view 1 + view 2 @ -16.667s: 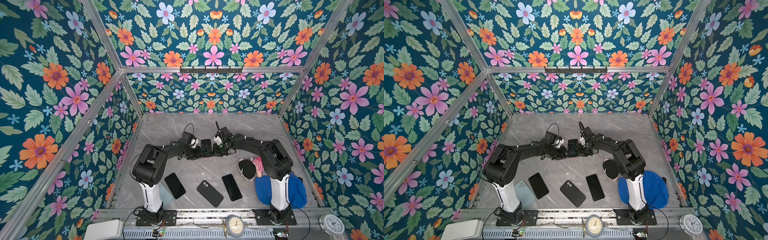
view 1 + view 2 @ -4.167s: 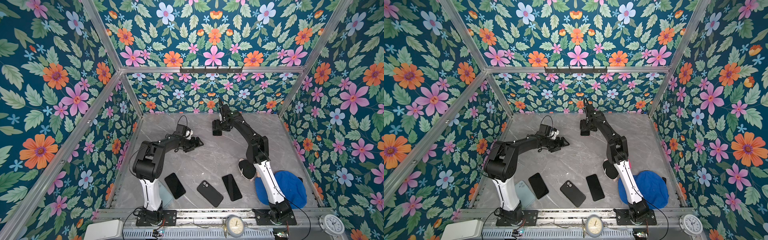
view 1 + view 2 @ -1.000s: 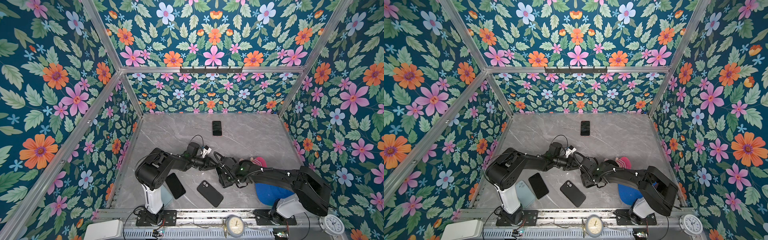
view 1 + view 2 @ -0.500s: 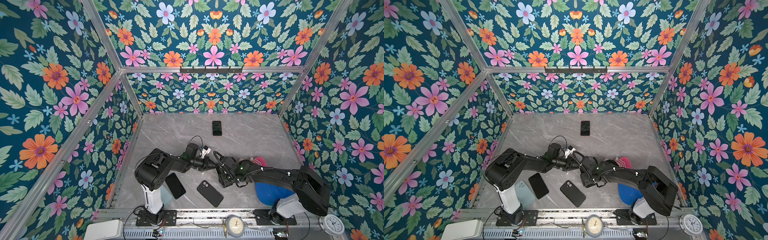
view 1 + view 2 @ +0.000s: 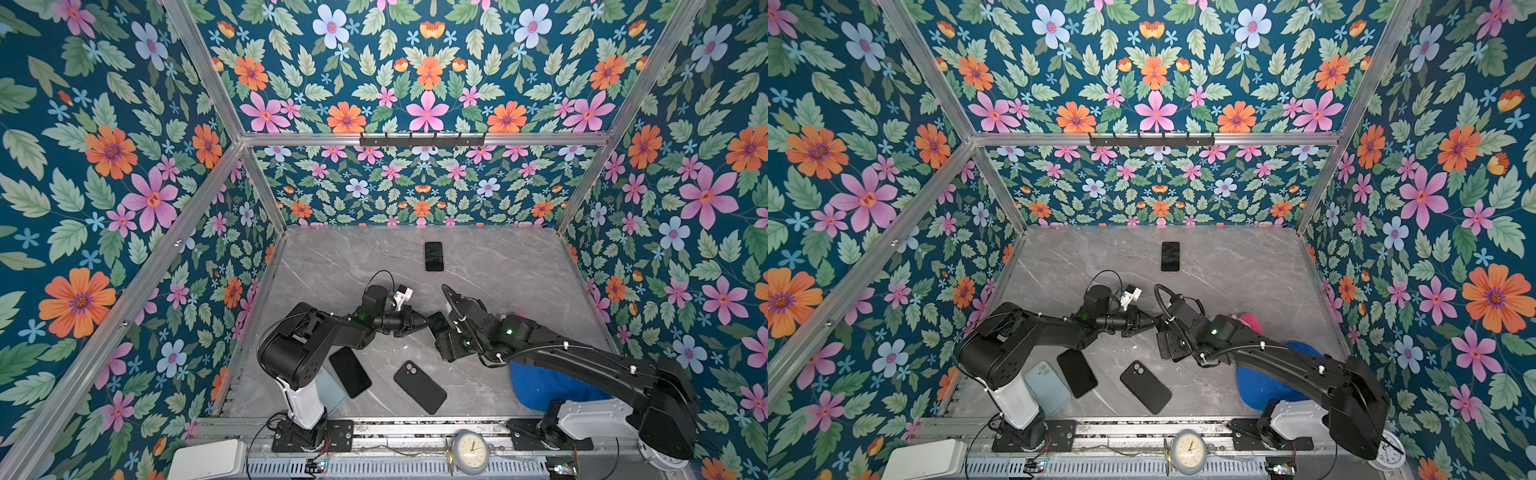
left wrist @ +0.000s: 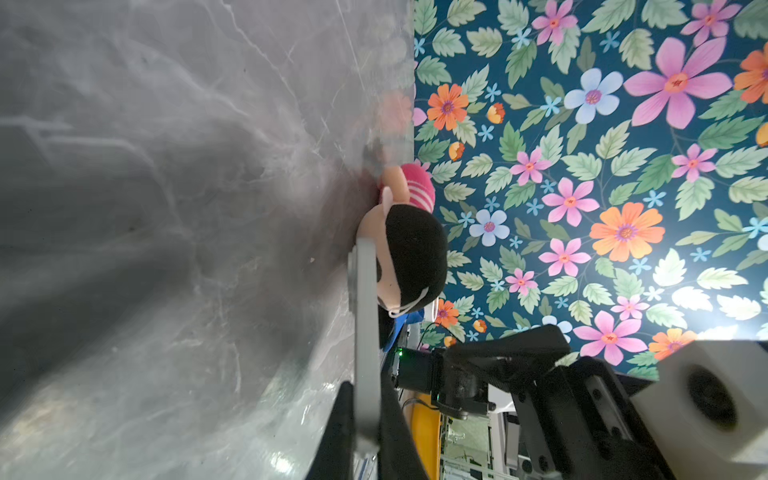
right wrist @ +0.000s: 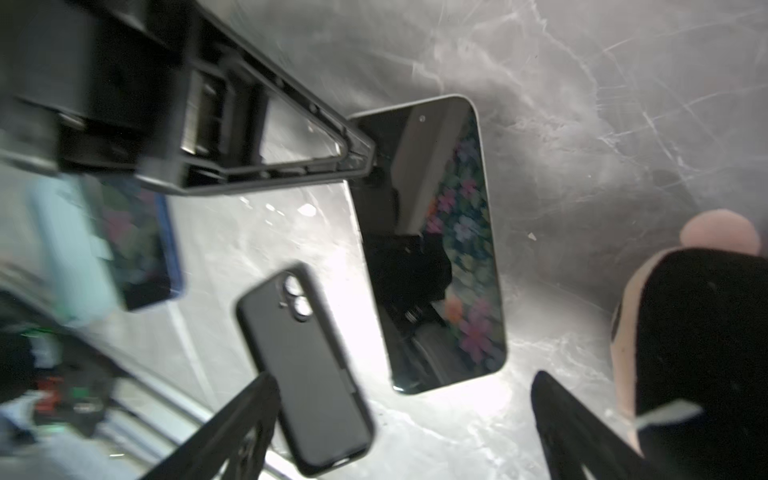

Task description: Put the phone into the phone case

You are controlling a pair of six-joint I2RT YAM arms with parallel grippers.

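Okay, left end effector [image 6: 365,419] pinches phone [image 7: 432,257] by one short end, just over the middle of the table [image 7: 602,124]. Right end effector [image 7: 403,376] is spread wide astride the free end, no contact seen. Case [image 7: 307,365] lies flat toward front edge. Phone looks stiff, light, with slick glass; best gripped across the long edges.

The left tool [image 5: 1147,321] points at the right arm [image 5: 1266,357] mid-table; the black phone case [image 5: 1145,387] (camera holes up) lies apart.
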